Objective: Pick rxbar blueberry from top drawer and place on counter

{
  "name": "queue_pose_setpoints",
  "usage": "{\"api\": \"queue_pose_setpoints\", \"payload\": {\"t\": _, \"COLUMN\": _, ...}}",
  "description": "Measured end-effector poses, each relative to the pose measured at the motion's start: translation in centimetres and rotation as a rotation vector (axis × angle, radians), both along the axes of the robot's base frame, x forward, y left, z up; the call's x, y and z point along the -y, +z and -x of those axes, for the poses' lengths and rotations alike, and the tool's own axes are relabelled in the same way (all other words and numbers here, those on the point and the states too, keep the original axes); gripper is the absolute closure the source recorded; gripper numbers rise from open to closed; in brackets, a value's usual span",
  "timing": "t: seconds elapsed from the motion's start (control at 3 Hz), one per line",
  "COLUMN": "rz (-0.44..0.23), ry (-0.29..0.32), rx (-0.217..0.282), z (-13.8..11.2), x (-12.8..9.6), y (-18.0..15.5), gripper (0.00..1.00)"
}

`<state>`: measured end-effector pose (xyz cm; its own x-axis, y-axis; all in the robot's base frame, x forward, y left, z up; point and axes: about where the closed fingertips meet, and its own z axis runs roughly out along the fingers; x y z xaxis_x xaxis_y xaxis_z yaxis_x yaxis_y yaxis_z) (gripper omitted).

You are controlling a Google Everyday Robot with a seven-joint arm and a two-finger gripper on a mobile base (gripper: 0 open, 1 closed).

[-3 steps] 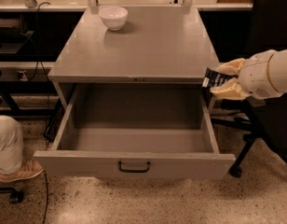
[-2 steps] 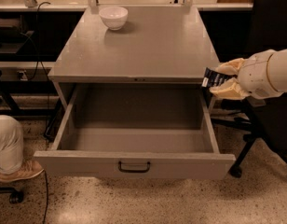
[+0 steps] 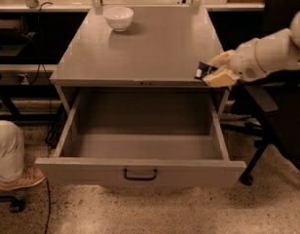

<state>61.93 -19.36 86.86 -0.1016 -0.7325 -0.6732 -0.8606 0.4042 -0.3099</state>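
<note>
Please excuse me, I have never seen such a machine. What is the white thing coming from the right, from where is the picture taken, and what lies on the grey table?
The white thing is a robot arm on a moving base. Its end is a two-finger gripper, now beside the front right corner of the counter. It is closed on a small dark bar, the rxbar blueberry. There is only one camera, looking down at the cabinet from the front; where it is mounted is not known. On the counter stands a white bowl, near the back. Below, the top drawer is pulled open. At the left edge you see a person's leg.
</note>
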Motion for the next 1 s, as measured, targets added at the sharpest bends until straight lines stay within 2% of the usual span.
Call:
{"api": "queue_pose_setpoints", "payload": {"t": 0.33, "rz": -0.029, "ry": -0.012, "rx": 0.023, "z": -5.3, "x": -1.3, "y": 0.7, "gripper": 1.0}}
{"api": "queue_pose_setpoints", "payload": {"t": 0.67, "rz": -0.04, "ry": -0.034, "rx": 0.075, "z": -8.8, "x": -2.4, "y": 1.8, "gripper": 1.0}}
{"api": "queue_pose_setpoints", "payload": {"t": 1.0, "rz": -0.051, "ry": -0.039, "rx": 0.098, "z": -12.1, "x": -3.8, "y": 2.4, "gripper": 0.83}}
